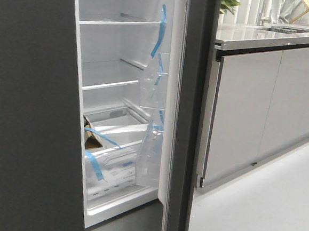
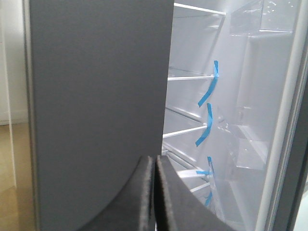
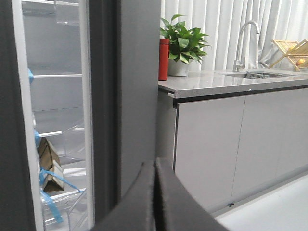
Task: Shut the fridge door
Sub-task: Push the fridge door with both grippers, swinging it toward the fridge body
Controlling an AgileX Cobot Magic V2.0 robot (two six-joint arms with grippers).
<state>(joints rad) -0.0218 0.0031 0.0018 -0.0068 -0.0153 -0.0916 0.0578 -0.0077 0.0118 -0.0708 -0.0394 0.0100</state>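
Note:
The fridge door [image 1: 191, 97] stands open, edge-on to the front view, a tall dark-grey slab. Its white inner lining carries clear bins [image 1: 153, 94] with blue tape strips [image 1: 161, 25], facing the lit shelves. Neither gripper shows in the front view. My left gripper [image 2: 154, 163] is shut and empty, in front of the gap between a dark-grey panel [image 2: 96, 110] and the open interior; the door's lining [image 2: 284, 120] is across from it. My right gripper [image 3: 155, 166] is shut and empty, close to the door's dark edge [image 3: 139, 72], apart from it.
A dark-grey panel [image 1: 31, 111] fills the left beside the fridge opening. Pale glossy cabinets [image 1: 251, 112] under a counter stand right of the door, with a red bottle [image 3: 163, 57], plant [image 3: 185, 41], tap [image 3: 245, 33] and rack [image 3: 291, 50]. A cardboard box [image 1: 91, 137] sits inside.

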